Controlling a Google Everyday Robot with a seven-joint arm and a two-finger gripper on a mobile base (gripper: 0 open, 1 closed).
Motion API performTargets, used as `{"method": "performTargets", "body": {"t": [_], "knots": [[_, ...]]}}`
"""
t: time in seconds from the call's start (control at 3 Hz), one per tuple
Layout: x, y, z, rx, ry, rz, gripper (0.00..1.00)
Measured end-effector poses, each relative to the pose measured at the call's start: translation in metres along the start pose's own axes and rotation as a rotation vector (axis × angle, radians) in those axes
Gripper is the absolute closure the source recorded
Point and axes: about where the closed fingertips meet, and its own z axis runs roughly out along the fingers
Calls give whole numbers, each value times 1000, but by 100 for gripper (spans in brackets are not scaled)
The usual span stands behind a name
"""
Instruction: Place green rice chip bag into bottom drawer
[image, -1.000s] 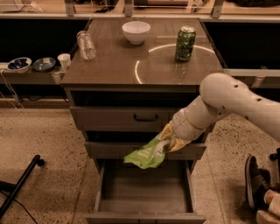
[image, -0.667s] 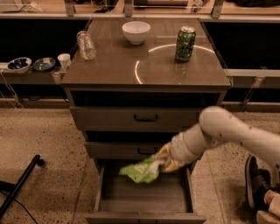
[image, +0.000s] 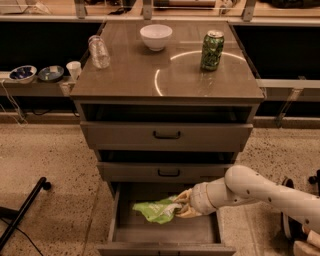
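The green rice chip bag (image: 156, 210) is a lime-green crinkly pouch, low inside the open bottom drawer (image: 165, 234), toward its left-middle. My gripper (image: 181, 206) reaches in from the right on a white arm and is shut on the bag's right end. I cannot tell whether the bag touches the drawer's grey floor. The two drawers above, with black handles, are closed.
On the cabinet top stand a white bowl (image: 156, 36), a dark green soda can (image: 212, 50) and a clear plastic bottle (image: 99, 51). Small bowls and a cup (image: 74, 70) sit on a low shelf at left. A black leg (image: 22, 214) lies on the floor.
My arm has lowered from in front of the middle drawer down into the bottom drawer, carrying the green bag with it.
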Motion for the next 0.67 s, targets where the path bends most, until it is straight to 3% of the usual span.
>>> {"method": "performTargets", "body": {"t": [0.33, 0.67], "knots": [[0, 0, 0, 0, 0, 0, 100], [20, -5, 9, 33, -65, 44, 100]]}}
